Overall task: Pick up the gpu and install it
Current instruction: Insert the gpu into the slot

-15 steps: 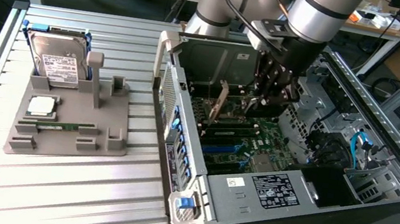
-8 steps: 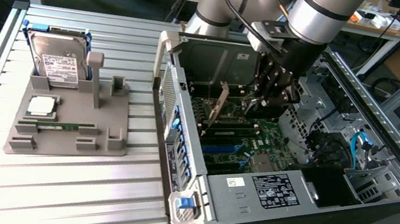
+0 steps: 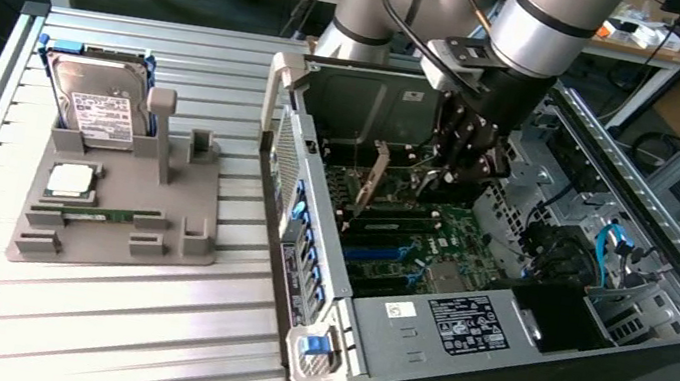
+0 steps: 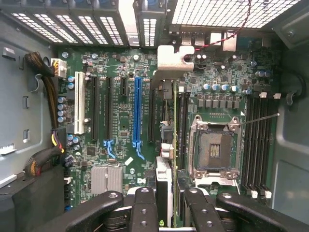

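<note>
The gpu (image 3: 373,181) is a thin card with a tan metal edge, held upright inside the open computer case (image 3: 426,340) over the green motherboard (image 3: 431,255). My gripper (image 3: 447,176) reaches down into the case and is shut on the card's top edge. In the wrist view the gpu (image 4: 175,125) is seen edge-on as a narrow strip between my black fingers (image 4: 145,208), with its silver bracket (image 4: 175,60) by the case's rear wall. It lines up beside the black expansion slots (image 4: 152,116); whether it sits in one I cannot tell.
A grey fixture (image 3: 107,216) on the slatted table holds a silver hard drive (image 3: 102,110), a CPU (image 3: 72,178) and a green RAM stick (image 3: 107,213). On the board are a blue slot (image 4: 137,116), the CPU socket (image 4: 214,150) and cable bundles (image 4: 46,92).
</note>
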Controlling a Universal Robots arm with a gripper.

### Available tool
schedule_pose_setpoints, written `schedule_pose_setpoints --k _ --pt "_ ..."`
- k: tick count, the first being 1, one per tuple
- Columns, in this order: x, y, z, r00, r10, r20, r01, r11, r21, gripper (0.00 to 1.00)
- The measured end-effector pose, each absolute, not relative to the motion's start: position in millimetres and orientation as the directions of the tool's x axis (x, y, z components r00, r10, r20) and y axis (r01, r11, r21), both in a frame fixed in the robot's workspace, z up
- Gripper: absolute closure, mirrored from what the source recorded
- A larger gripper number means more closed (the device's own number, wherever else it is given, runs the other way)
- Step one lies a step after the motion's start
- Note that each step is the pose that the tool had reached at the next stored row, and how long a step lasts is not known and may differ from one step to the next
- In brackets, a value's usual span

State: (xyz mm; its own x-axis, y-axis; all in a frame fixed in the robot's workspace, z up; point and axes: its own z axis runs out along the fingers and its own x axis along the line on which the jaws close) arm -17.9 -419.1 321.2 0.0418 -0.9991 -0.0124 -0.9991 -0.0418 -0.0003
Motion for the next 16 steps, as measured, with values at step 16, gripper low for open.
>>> schedule_pose_setpoints --k 16 --pt "-17.8 -426.2 318.9 0.042 -0.999 -0.012 -0.999 -0.042 0.000 0.73"
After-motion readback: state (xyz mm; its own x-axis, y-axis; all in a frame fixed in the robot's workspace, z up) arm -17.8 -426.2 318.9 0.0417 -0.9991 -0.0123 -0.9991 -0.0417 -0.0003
